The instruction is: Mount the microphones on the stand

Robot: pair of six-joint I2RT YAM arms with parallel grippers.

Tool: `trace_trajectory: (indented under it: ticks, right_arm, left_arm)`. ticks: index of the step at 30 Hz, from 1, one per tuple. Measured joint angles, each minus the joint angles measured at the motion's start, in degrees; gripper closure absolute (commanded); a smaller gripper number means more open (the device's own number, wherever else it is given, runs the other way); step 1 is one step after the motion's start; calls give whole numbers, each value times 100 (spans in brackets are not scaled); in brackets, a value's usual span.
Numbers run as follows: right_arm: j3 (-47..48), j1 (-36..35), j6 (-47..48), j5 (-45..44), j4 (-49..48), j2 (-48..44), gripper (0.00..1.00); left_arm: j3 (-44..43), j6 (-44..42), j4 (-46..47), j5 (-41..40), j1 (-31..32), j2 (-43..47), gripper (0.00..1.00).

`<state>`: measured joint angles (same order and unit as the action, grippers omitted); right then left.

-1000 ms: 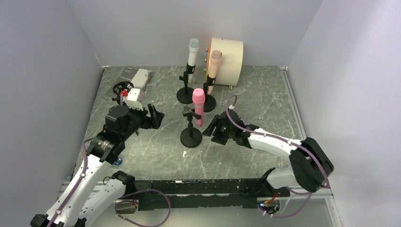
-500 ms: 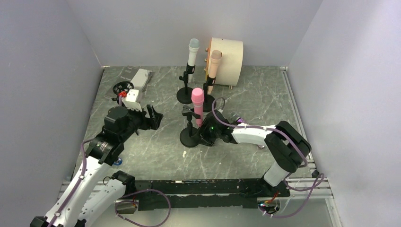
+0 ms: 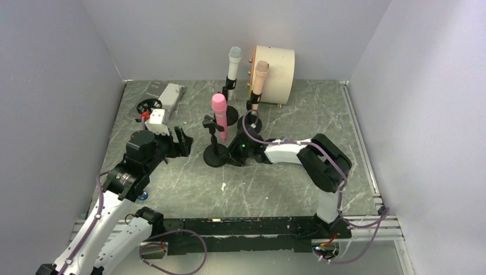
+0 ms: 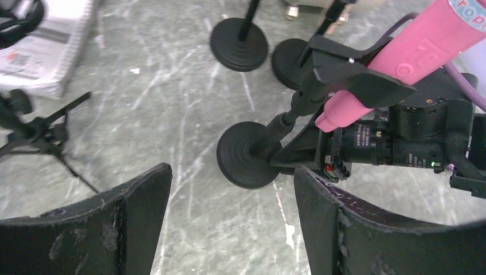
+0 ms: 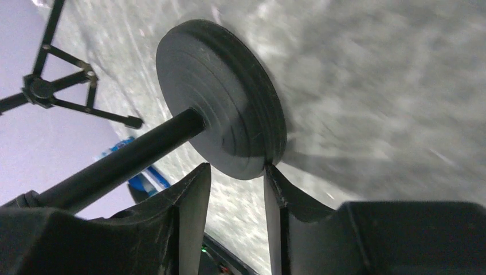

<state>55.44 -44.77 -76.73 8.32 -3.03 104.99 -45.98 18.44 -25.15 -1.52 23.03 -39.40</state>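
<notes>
The pink microphone [image 3: 218, 114] sits clipped in a black stand whose round base [image 3: 216, 156] rests on the table; both also show in the left wrist view, the mic [image 4: 401, 51] above the base [image 4: 249, 154]. My right gripper [image 3: 235, 154] lies low against that base, its jaws narrowly apart with the fingertips at the disc's rim [image 5: 223, 120]. My left gripper [image 3: 180, 142] is open and empty, left of the stand. The white microphone [image 3: 234, 63] and the peach microphone [image 3: 259, 77] stand in their stands at the back. The purple glitter microphone is out of view.
A cream drum [image 3: 275, 66] stands at the back right. A small black tripod [image 3: 150, 106] and a white box [image 3: 169, 91] lie at the back left. A small blue thing [image 3: 141, 196] lies under my left arm. Grey walls close in three sides.
My right gripper has swept left along the table, and the pink microphone's stand has moved left and back with it. My left arm has barely moved.
</notes>
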Motion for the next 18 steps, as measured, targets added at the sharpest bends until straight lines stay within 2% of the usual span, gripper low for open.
trace_trajectory:
  ticks: [7,18]
  right_arm:
    - [1027,-90,-96,118,-474,1019,60]
    - [2337,-212,-144,-374,-870,2068,60]
  left_arm:
    - [-98,221,-535,-1259,2,243,18]
    - [-262,490,-953,-2131,2,361,15]
